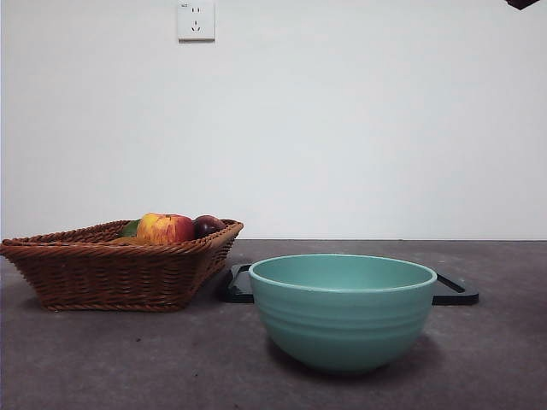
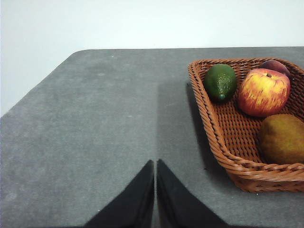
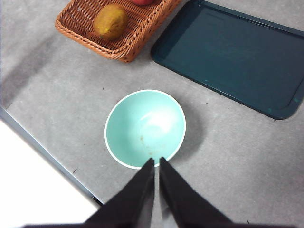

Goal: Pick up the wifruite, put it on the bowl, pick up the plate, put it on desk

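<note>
Both grippers have their fingers pressed together, holding nothing: the left gripper (image 2: pixel 155 164) hangs over bare desk (image 2: pixel 95 133) left of the wicker basket (image 1: pixel 102 273), the right gripper (image 3: pixel 156 162) above the bowl's near rim. Inside the basket lie an avocado (image 2: pixel 220 81), an apple (image 2: pixel 263 91), a dark fruit (image 1: pixel 208 225) and the wifruite (image 2: pixel 282 138). Right of it stands the empty bowl (image 1: pixel 343 312), with a dark tray (image 3: pixel 232 57) behind it.
</note>
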You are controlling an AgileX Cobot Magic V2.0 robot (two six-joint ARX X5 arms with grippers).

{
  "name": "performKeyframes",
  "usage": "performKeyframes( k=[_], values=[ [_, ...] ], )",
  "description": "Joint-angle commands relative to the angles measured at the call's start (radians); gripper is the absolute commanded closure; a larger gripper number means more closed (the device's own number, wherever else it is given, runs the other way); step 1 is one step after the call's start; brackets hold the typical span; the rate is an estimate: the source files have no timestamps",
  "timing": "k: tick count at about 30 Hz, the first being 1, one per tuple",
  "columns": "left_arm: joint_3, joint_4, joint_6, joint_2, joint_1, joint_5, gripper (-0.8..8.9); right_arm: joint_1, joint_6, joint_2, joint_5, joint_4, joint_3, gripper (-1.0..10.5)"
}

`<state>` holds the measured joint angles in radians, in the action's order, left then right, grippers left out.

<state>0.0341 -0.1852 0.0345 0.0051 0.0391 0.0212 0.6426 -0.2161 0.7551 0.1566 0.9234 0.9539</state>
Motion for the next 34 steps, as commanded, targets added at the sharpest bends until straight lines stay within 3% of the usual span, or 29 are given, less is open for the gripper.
performKeyframes(
  k=[1,4,9,15,20,25,34],
  values=[
    [-0.020,-0.008,-0.010,-0.002,0.003,-0.004,8.06,-0.003,0.040,0.005,-0.011,-0.011,0.016,9.4],
    [-0.020,-0.008,-0.010,-0.002,0.003,-0.004,8.06,-0.065,0.068,-0.022,-0.073,-0.051,0.009,9.4],
    [-0.020,-0.008,-0.010,-0.002,0.003,-0.004,8.06,-0.235,0.105,-0.123,-0.080,-0.312,-0.096,9.4],
    [-0.020,-0.008,-0.010,-0.002,0.003,-0.004,8.06,-0.435,0.204,-0.299,-0.080,-0.620,-0.352,9.4],
    [-0.020,-0.008,-0.010,-0.002,0.003,-0.004,8.05,-0.552,0.225,-0.449,-0.082,-0.812,-0.573,9.4],
    [-0.020,-0.008,-0.010,-0.002,0.003,-0.004,8.06,-0.602,0.227,-0.566,-0.083,-0.899,-0.727,9.4],
    [-0.020,-0.008,-0.010,-0.002,0.003,-0.004,8.06,-0.621,0.227,-0.697,-0.088,-0.910,-0.869,9.4]
  ],
)
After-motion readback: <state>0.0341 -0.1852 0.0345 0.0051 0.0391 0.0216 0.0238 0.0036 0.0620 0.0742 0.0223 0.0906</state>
